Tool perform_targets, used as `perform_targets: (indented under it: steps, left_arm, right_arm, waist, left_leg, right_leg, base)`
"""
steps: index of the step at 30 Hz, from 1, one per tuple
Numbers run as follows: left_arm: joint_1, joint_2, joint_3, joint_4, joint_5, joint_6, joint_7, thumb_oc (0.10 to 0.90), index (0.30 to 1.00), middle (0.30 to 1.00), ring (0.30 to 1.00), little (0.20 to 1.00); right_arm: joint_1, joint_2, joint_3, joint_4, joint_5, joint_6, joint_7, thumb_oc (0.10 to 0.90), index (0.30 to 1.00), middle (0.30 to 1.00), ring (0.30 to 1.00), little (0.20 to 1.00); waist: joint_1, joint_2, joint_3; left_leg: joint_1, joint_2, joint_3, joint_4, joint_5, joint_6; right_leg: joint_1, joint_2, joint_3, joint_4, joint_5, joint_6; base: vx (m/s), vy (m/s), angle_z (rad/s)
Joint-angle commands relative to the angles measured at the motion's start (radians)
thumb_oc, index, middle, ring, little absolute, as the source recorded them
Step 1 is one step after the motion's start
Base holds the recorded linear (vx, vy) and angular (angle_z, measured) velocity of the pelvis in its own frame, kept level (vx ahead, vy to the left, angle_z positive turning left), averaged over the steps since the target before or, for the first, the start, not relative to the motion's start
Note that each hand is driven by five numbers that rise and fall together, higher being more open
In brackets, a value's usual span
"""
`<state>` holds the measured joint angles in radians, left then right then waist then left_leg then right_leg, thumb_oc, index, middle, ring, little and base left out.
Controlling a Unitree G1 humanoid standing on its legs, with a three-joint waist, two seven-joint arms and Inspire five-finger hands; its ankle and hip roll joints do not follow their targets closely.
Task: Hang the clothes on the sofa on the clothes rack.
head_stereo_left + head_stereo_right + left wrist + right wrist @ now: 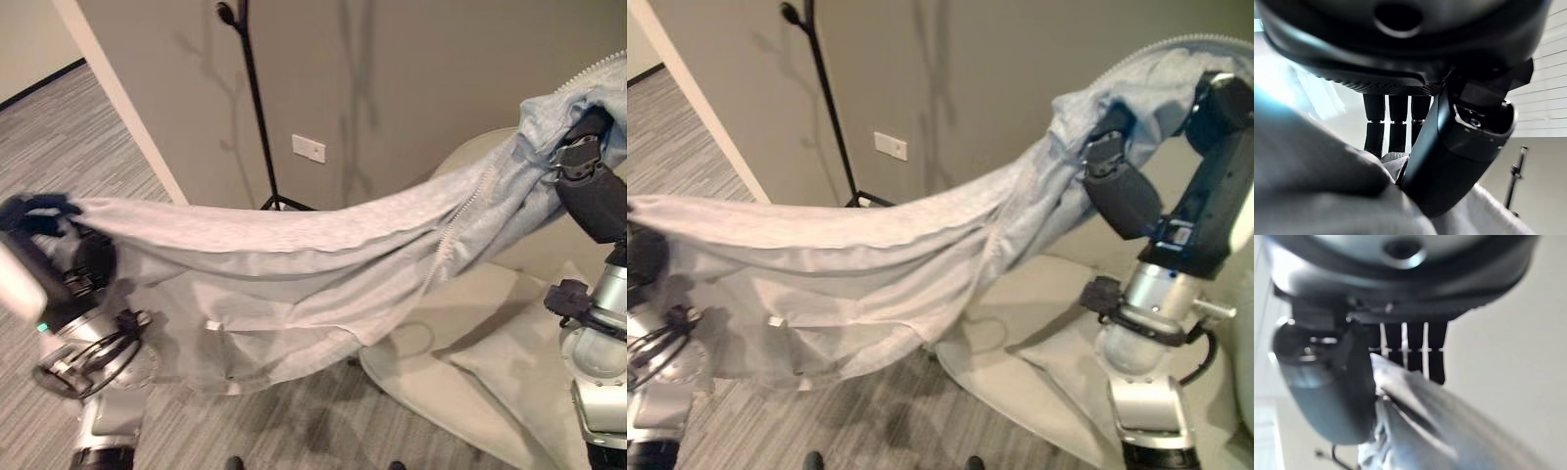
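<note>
Status: the grey zip hoodie (294, 264) is lifted clear of the sofa (490, 323) and hangs stretched between my two hands, sagging in the middle above the carpeted floor (59, 127).

Left hand (39, 215): clenched on one end of the hoodie. In the left wrist view the thumb (1449, 161) presses cloth against the fingers (1396, 127).

Right hand (1122, 191): raised high over the sofa, grasping the hood end. In the right wrist view cloth is pinched between thumb and fingers (1410, 357).

Clothes rack (253, 98): a thin black pole standing against the wall, beyond the garment's middle, with its feet on the floor by the wall. The hoodie is well apart from its upper hooks.

Progress, as I judge it: pick-up is complete; hanging is not yet done. Remaining steps: bring the hood or collar up to a hook at the top of the rack, seat it there, then let go with both hands. Risk: the low-hanging hem may drag or snag on the rack's base.
</note>
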<state>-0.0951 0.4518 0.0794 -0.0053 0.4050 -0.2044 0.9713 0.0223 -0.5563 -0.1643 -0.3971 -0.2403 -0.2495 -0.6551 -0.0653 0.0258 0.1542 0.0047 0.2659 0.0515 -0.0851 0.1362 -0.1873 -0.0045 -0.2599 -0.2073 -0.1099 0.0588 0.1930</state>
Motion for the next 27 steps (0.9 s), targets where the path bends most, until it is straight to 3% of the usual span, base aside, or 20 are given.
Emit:
perform_targets:
  steps: [1,2,3,5,7,9,10,11,13,14,15,16,18,21,23,25,27]
  left_arm:
    - [0.007,0.075,0.022,-0.105,0.061,-0.101,0.019,0.4,0.3,0.3,0.3,0.3]
    - [0.0,0.076,-0.019,-0.099,0.046,-0.107,-0.002,0.4,0.3,0.3,0.3,0.3]
    - [-0.001,0.078,-0.02,-0.098,0.045,-0.108,-0.003,0.4,0.3,0.3,0.3,0.3]
    - [-0.001,0.088,-0.04,-0.09,0.047,-0.099,-0.009,0.4,0.3,0.3,0.3,0.3]
    - [0.003,0.079,-0.039,-0.106,0.046,-0.098,0.004,0.4,0.3,0.3,0.3,0.3]
    - [0.007,0.074,-0.053,-0.112,0.066,-0.099,-0.013,0.4,0.3,0.3,0.3,0.3]
    - [0.019,0.064,-0.064,-0.106,0.069,-0.11,-0.029,0.4,0.3,0.3,0.3,0.3]
    - [0.019,0.063,-0.064,-0.106,0.069,-0.11,-0.029,0.4,0.3,0.3,0.3,0.3]
    - [0.034,0.072,-0.056,-0.104,0.075,-0.099,-0.04,0.4,0.3,0.3,0.3,0.3]
    - [0.034,0.072,-0.056,-0.105,0.075,-0.099,-0.04,0.4,0.3,0.3,0.3,0.3]
    - [0.031,0.091,-0.031,-0.097,0.093,-0.071,-0.042,0.4,0.3,0.3,0.3,0.3]
    - [0.029,0.09,-0.022,-0.096,0.106,-0.067,-0.04,0.4,0.3,0.3,0.3,0.3]
    - [0.007,0.089,0.004,-0.075,0.138,-0.051,-0.008,0.4,0.3,0.3,0.3,0.3]
    - [-0.059,0.106,0.018,-0.036,0.219,-0.021,0.042,0.4,0.3,0.3,0.3,0.3]
    - [-0.059,0.108,0.041,-0.042,0.23,-0.009,0.047,0.4,0.3,0.3,0.3,0.3]
    - [-0.089,0.138,0.07,-0.05,0.265,0.003,0.058,0.4,0.3,0.3,0.3,0.3]
    - [-0.116,0.151,0.07,-0.04,0.278,0.004,0.068,0.4,0.3,0.3,0.3,0.3]
  right_arm:
    - [-0.001,-0.006,-0.114,-0.041,-0.059,0.016,-0.103,0.4,0.3,0.3,0.3,0.3]
    - [0.028,0.044,-0.114,-0.047,-0.082,0.049,-0.105,0.4,0.3,0.3,0.3,0.3]
    - [0.029,0.048,-0.114,-0.05,-0.084,0.051,-0.105,0.4,0.3,0.3,0.3,0.3]
    - [0.02,0.068,-0.084,-0.043,-0.13,0.088,-0.115,0.4,0.3,0.3,0.3,0.3]
    - [-0.013,0.075,-0.043,-0.033,-0.164,0.113,-0.133,0.4,0.3,0.3,0.3,0.3]
    - [-0.005,0.083,-0.045,-0.041,-0.189,0.124,-0.128,0.4,0.3,0.3,0.3,0.3]
    - [0.016,0.081,-0.074,-0.046,-0.196,0.11,-0.122,0.4,0.3,0.3,0.3,0.3]
    - [0.017,0.081,-0.074,-0.047,-0.196,0.109,-0.122,0.4,0.3,0.3,0.3,0.3]
    - [0.024,0.065,-0.092,-0.049,-0.204,0.099,-0.13,0.4,0.3,0.3,0.3,0.3]
    - [0.024,0.064,-0.092,-0.049,-0.204,0.099,-0.131,0.4,0.3,0.3,0.3,0.3]
    - [0.021,0.047,-0.105,-0.048,-0.236,0.105,-0.14,0.4,0.3,0.3,0.3,0.3]
    - [0.023,0.044,-0.111,-0.04,-0.253,0.11,-0.147,0.4,0.3,0.3,0.3,0.3]
    - [0.028,0.029,-0.142,-0.036,-0.313,0.131,-0.186,0.4,0.3,0.3,0.3,0.3]
    - [0.031,-0.031,-0.206,0.0,-0.418,0.209,-0.261,0.4,0.3,0.3,0.3,0.3]
    - [0.028,-0.055,-0.223,0.013,-0.461,0.247,-0.278,0.4,0.3,0.3,0.3,0.3]
    - [0.025,-0.127,-0.265,0.063,-0.542,0.311,-0.307,0.4,0.3,0.3,0.3,0.3]
    - [0.009,-0.159,-0.281,0.082,-0.563,0.322,-0.323,0.4,0.3,0.3,0.3,0.3]
  waist:
    - [0.013,-0.021,-0.118]
    - [0.013,-0.045,-0.116]
    - [0.014,-0.053,-0.117]
    - [0.02,-0.069,-0.107]
    - [0.029,-0.078,-0.094]
    - [0.008,-0.089,-0.09]
    - [-0.01,-0.089,-0.094]
    - [-0.007,-0.088,-0.093]
    - [-0.01,-0.088,-0.095]
    - [-0.009,-0.088,-0.096]
    - [-0.007,-0.096,-0.099]
    - [-0.011,-0.1,-0.105]
    - [-0.026,-0.108,-0.113]
    - [-0.046,-0.118,-0.13]
    - [-0.042,-0.109,-0.142]
    - [-0.04,-0.102,-0.165]
    - [-0.036,-0.102,-0.159]
  left_leg:
    - [-0.024,0.065,0.023,0.052,-0.111,-0.03]
    - [-0.022,0.0,0.031,0.047,-0.154,0.01]
    - [-0.023,-0.009,0.033,0.046,-0.153,0.015]
    - [0.003,-0.073,0.062,0.014,-0.162,0.058]
    - [0.022,-0.135,0.099,-0.002,-0.173,0.098]
    - [0.031,-0.182,0.086,-0.002,-0.194,0.127]
    - [0.048,-0.205,0.077,-0.002,-0.206,0.151]
    - [0.047,-0.203,0.08,-0.002,-0.203,0.15]
    - [0.058,-0.223,0.088,-0.002,-0.205,0.169]
    - [0.056,-0.222,0.089,-0.002,-0.204,0.169]
    - [0.061,-0.238,0.105,-0.002,-0.207,0.178]
    - [0.069,-0.248,0.111,-0.002,-0.21,0.178]
    - [0.082,-0.263,0.115,-0.002,-0.224,0.18]
    - [0.102,-0.291,0.106,-0.002,-0.236,0.183]
    - [0.109,-0.289,0.116,0.0,-0.241,0.18]
    - [0.099,-0.28,0.143,0.097,-0.282,0.163]
    - [0.064,-0.265,0.158,0.194,-0.307,0.146]
  right_leg:
    - [0.007,-0.111,-0.032,0.065,0.075,0.069]
    - [-0.003,-0.17,-0.045,0.082,0.167,0.069]
    - [-0.005,-0.179,-0.043,0.08,0.173,0.069]
    - [-0.051,-0.246,-0.083,0.12,0.288,0.069]
    - [-0.086,-0.283,-0.137,0.146,0.304,0.069]
    - [-0.091,-0.221,-0.089,0.194,0.213,0.05]
    - [-0.102,-0.1,-0.003,0.24,0.086,0.015]
    - [-0.108,-0.098,0.0,0.248,0.083,0.01]
    - [-0.129,0.019,0.004,0.302,0.005,-0.031]
    - [-0.132,0.02,0.005,0.303,0.006,-0.032]
    - [-0.139,0.098,-0.049,0.313,-0.032,-0.05]
    - [-0.136,0.147,-0.059,0.301,-0.051,-0.067]
    - [-0.154,0.226,-0.025,0.278,-0.06,-0.077]
    - [-0.113,0.259,0.043,0.193,-0.05,-0.098]
    - [-0.09,0.261,0.056,0.153,-0.034,-0.101]
    - [-0.039,0.26,0.063,0.103,-0.035,-0.096]
    - [-0.003,0.256,0.063,0.071,-0.031,-0.1]
  base:
    - [0.02,0.617,0.74]
    - [0.02,0.482,0.84]
    - [0.01,0.48,0.63]
    - [-0.02,0.441,0.24]
    - [-0.05,0.509,-0.19]
    - [0.06,0.52,-0.46]
    - [0.1,0.343,-0.2]
    - [0.11,0.319,0.05]
    - [0.05,0.164,0.14]
    - [0.07,0.171,-0.02]
    - [0.08,0.138,-0.18]
    - [0.14,0.174,-0.35]
    - [0.14,0.091,-0.42]
    - [0.19,0.05,0.03]
    - [0.14,0.005,0.05]
    - [0.14,-0.022,-0.1]
    - [0.11,-0.054,0.02]
